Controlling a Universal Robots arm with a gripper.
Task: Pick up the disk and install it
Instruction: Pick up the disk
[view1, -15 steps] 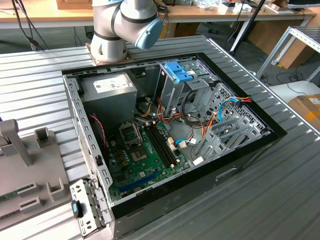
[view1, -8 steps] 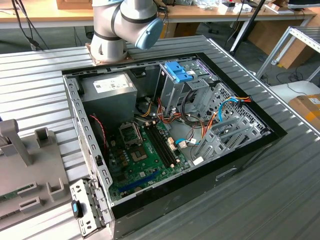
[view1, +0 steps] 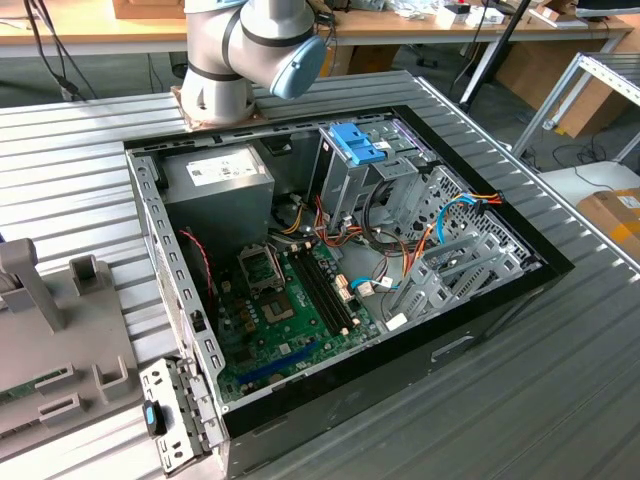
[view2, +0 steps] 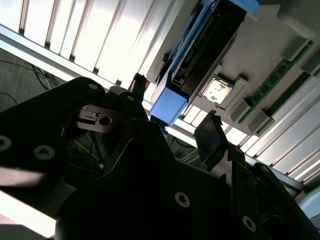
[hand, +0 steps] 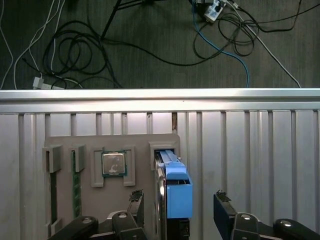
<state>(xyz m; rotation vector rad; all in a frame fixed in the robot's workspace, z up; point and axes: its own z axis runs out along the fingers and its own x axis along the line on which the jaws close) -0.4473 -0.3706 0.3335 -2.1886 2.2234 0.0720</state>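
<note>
Grey moulded holder (hand: 141, 144) lies on a ribbed aluminium desk (hand: 250, 150), close to the desk's edge, with dark floor and loose cables (hand: 75, 50) beyond. The disk (hand: 172, 192), a metal drive in a light blue carrier, stands on edge in a slot of this holder.

In the first wrist view the arm's two black fingers (hand: 224, 207) are spread apart, one on each side of the disk. There is a visible gap on both sides, so they grasp nothing. The second wrist view shows the disk (view2: 200, 50) between the released fingers (view2: 210, 137), with the blue carrier end nearest them.

Near the disk, the holder also carries a square processor chip (hand: 113, 163) and a green memory stick (hand: 75, 185) set on edge.

In the exterior view an open computer case (view1: 480, 330) lies flat on the desk with its green motherboard (view1: 290, 300) exposed. A metal drive cage topped by a blue latch (view1: 355, 143) stands inside it, near the arm's base (view1: 225, 70). The holder (view1: 60, 320) sits to the exterior view's left of the case.
</note>
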